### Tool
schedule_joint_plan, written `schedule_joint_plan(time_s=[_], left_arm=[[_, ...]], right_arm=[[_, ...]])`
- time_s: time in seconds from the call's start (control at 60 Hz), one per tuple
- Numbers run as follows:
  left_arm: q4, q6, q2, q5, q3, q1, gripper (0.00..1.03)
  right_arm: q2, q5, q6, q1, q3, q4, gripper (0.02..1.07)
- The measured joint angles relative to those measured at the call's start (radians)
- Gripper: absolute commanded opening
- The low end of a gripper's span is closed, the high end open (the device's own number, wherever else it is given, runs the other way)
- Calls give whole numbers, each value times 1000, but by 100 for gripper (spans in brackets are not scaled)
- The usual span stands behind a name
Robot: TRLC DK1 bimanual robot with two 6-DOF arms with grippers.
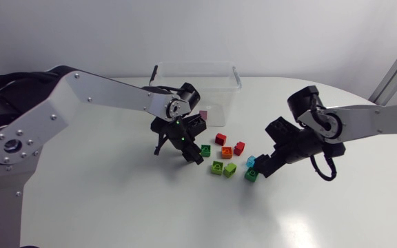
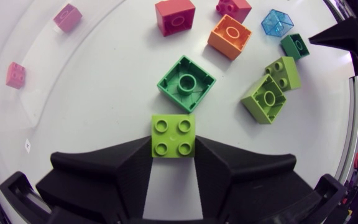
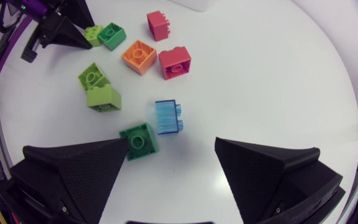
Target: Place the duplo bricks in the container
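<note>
Lime brick [image 2: 173,135] clamped between left fingers [image 2: 135,160]; right fingers [image 3: 98,165] apart, blue brick [image 3: 167,117] ahead.

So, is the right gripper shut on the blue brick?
No, the right gripper is open, and the blue brick lies just ahead of it, untouched.

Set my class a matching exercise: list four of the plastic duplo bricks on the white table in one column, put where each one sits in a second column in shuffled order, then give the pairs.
Bricks:
1. lime green four-stud brick
2. translucent blue brick
3. dark green brick beside the blue one
4. orange brick

Places:
A. next to a red brick
B. against one finger of the open right gripper
C. between the fingertips of the left gripper
D. on its side ahead of the right gripper, touching neither finger

Pairs: 1-C, 2-D, 3-B, 4-A
</note>
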Motion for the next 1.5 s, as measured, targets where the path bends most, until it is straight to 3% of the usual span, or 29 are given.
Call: schedule_joint_plan(time_s=[0.283, 0.55, 0.65, 0.717, 1.05, 1.133, 1.3, 1.4, 1.5], left_arm=[[-51, 0, -165, 22, -29, 25, 16], [-59, -18, -369, 54, 27, 76, 16], [-56, -36, -372, 58, 88, 96, 16], [-19, -61, -372, 58, 117, 112, 16], [215, -214, -247, 57, 277, 171, 18], [223, -238, -175, 37, 328, 182, 26], [224, -264, -48, -2, 407, 195, 73], [224, -270, -16, -10, 414, 199, 86], [224, -271, -10, -12, 414, 200, 88]], right_arm=[[79, 8, 5, 16, 70, 23, 96], [148, 35, 30, 22, 118, 27, 72], [154, 41, 31, 22, 118, 27, 57], [154, 42, 34, 22, 118, 28, 43], [162, 53, 34, 38, 117, 4, 39], [140, 56, 34, 38, 115, -17, 39], [34, 60, 46, 38, 116, -70, 38], [-21, 60, 54, 42, 124, -102, 37], [-50, 60, 57, 48, 138, -116, 37]])
